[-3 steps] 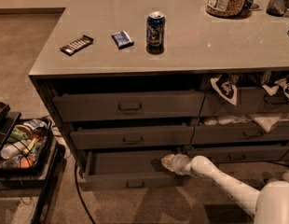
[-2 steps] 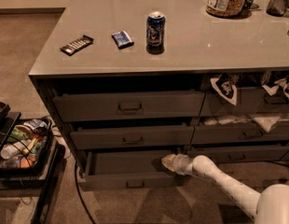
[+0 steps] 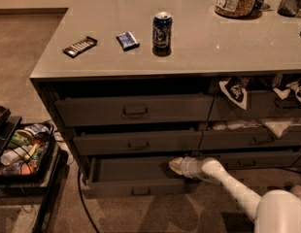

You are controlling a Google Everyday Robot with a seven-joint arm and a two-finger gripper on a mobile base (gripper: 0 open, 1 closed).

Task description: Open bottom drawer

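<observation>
White claw (image 3: 176,165) sits inside the bottom drawer (image 3: 111,188), at the right end of its open well, just behind the front panel. Whether it is spread wide or pinched narrow I cannot tell from here, and I see nothing held in it. Compared with a second ago it has barely shifted, and the drawer front stands out from the stack about as far as it did then, so I read the pull as finished or stalled rather than under way. The drawer is well out: its plain dark inside shows across most of the width, and its small centre pull (image 3: 141,191) sits apart from the claw, to the left. Directly above the bottom drawer, the middle drawer (image 3: 136,142) stands only a little proud, and higher still the table (image 3: 204,57) carries a can (image 3: 161,30). I judge the task near done; my next call is to back the claw out of the drawer without dragging it shut
</observation>
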